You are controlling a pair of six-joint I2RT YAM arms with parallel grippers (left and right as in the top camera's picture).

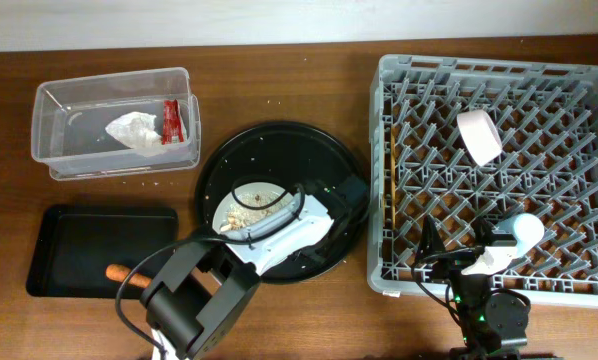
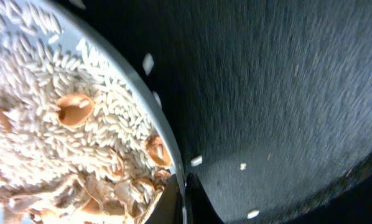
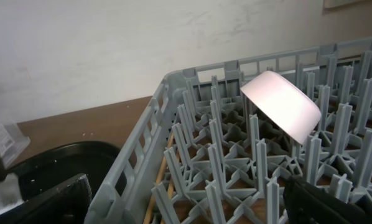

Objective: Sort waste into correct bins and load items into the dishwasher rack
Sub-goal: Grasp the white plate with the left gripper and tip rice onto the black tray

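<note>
Round white plate (image 1: 237, 205) sits inside the large round black tray (image 1: 279, 145) at the table's centre, loaded with loose rice (image 2: 43, 124) and brownish scraps (image 2: 74, 109). The left gripper (image 2: 181, 202) pinches the plate's near rim, 1 finger on each face.

The plate looks stiff, smooth and probably slippery. A thin rim pinch may let it swing, and any tilt will spill the rice. That rice likely belongs in the shallow black tray (image 1: 89, 240), where the orange sausage piece (image 1: 124, 275) lies.

The right gripper (image 3: 186, 190) hangs over the grey dishwasher rack (image 1: 499, 62), its 2 fingers wide apart and holding nothing. It faces the white bowl (image 3: 279, 106) propped among the pegs.

Hard to make out: from above, the left arm covers the plate's lower right edge. The wrist close-up is blurred. The light-blue cup (image 1: 524, 230) is partly behind the right arm.
</note>
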